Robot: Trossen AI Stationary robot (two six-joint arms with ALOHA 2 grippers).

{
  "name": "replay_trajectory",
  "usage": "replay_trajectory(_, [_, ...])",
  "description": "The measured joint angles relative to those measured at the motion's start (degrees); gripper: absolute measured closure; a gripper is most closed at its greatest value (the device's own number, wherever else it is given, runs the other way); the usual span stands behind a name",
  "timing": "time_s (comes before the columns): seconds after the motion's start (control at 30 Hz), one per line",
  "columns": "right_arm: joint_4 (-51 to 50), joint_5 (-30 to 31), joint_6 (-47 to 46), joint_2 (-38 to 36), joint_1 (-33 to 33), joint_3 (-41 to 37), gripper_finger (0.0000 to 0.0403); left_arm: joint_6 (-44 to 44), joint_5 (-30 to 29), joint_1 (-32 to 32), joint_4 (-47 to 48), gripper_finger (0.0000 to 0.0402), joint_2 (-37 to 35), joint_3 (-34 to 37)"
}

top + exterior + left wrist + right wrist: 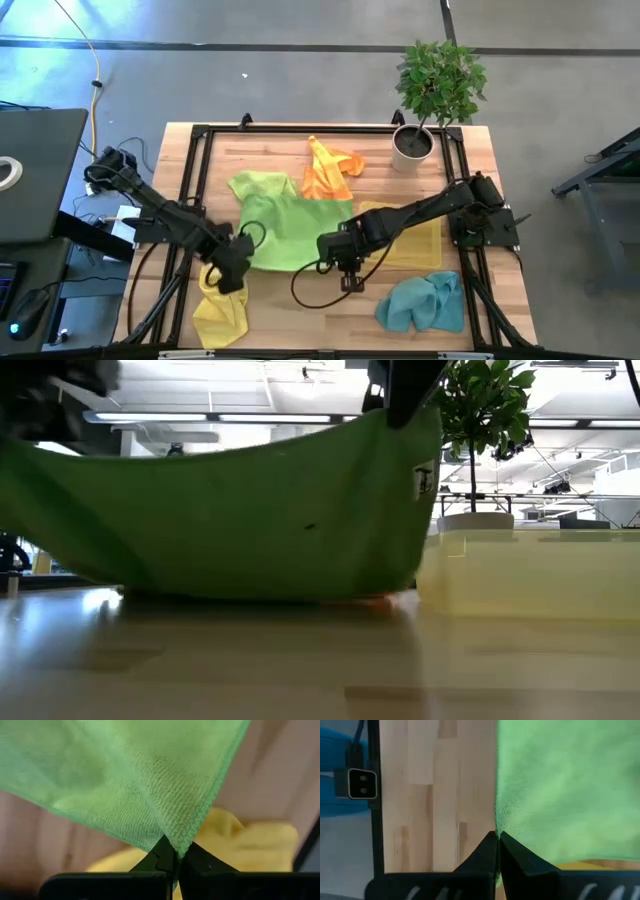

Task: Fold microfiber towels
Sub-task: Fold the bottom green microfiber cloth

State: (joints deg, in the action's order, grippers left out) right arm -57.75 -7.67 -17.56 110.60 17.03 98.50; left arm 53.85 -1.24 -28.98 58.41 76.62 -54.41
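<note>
While the lime green towel [285,228] sags between them above mid-table, the left gripper [238,252] and right gripper [337,250], both reaching low from opposite sides, each pinch a near corner. Its looped weave has a stitched hem; a crumpled yellow towel [220,305] lies beneath.

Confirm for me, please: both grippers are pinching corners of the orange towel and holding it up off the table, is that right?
Not quite: it is the lime green towel, not the orange one, which lies behind it. The left gripper and right gripper are each shut on a corner, as both wrist views show; the low view shows it hanging off the table.
</note>
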Motion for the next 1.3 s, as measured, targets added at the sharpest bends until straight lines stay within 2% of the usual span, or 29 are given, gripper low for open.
replay_trajectory(0.2, [3.0,-2.73,-1.97,1.35,-0.13,0.0,0.0403,1.42,2.24,-4.54,-1.9,0.0401,1.68,0.02])
replay_trajectory(0.33, [3.67,-4.28,-2.17,2.6,-0.12,0.0,0.0403,0.48,-2.68,-4.56,-0.04,0.0401,1.93,0.02])
replay_trajectory(0.47, [3.17,-1.52,-1.58,2.54,-1.2,0.0,0.0403,-3.39,-7.49,-1.93,4.89,0.0401,1.62,0.02])
replay_trajectory(0.57, [1.83,3.65,-0.13,2.22,-2.95,0.0,0.0403,-4.36,-12.0,1.42,8.31,0.0401,1.36,0.0])
replay_trajectory(0.8, [-1.38,24.57,4.65,2.17,-8.49,0.0,0.0403,-7.17,-31.24,11.14,16.45,0.0401,0.87,0.0])
replay_trajectory(0.9, [-2.32,32.08,6.35,2.17,-11.6,0.0,0.0403,-9.36,-37.41,16.18,16.76,0.0401,0.9,0.0])
replay_trajectory(1.17, [-4.66,41.3,8.73,2.17,-18.03,0.0,0.0403,-12.14,-55.36,29.09,18.49,0.0401,0.9,0.0])
replay_trajectory(1.3, [-2.66,45.34,12.51,2.17,-20.68,0.0,0.0403,-13.92,-59.94,35.04,18.31,0.0402,0.9,0.0])
